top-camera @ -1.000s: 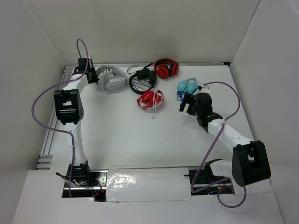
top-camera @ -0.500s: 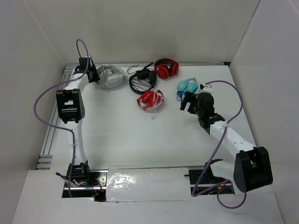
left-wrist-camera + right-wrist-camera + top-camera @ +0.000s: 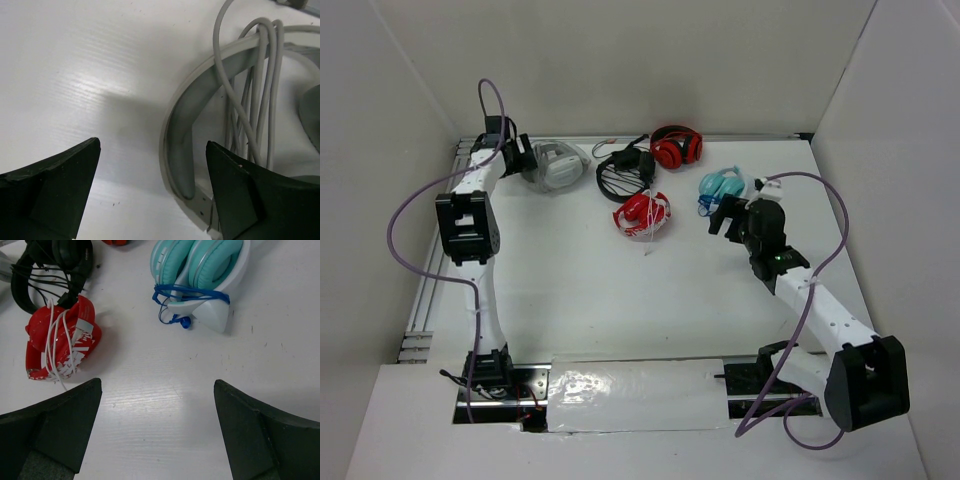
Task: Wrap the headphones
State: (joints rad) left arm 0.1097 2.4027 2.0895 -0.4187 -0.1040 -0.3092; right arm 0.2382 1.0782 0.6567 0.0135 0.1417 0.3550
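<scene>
The left gripper [image 3: 152, 150] is spread wide, gripping nothing; the grey headphones [image 3: 182, 125] lie just beyond its fingertips.

Jaws of the left gripper [image 3: 152, 150] have opened wide over the headphones [image 3: 177, 125].

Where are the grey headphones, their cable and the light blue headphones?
Grey headphones [image 3: 180, 140]: left wrist view, headband.
Cable [image 3: 269, 60]: left wrist view, wound loops.
Light blue headphones [image 3: 215, 260]: right wrist view, ear pad.
</scene>
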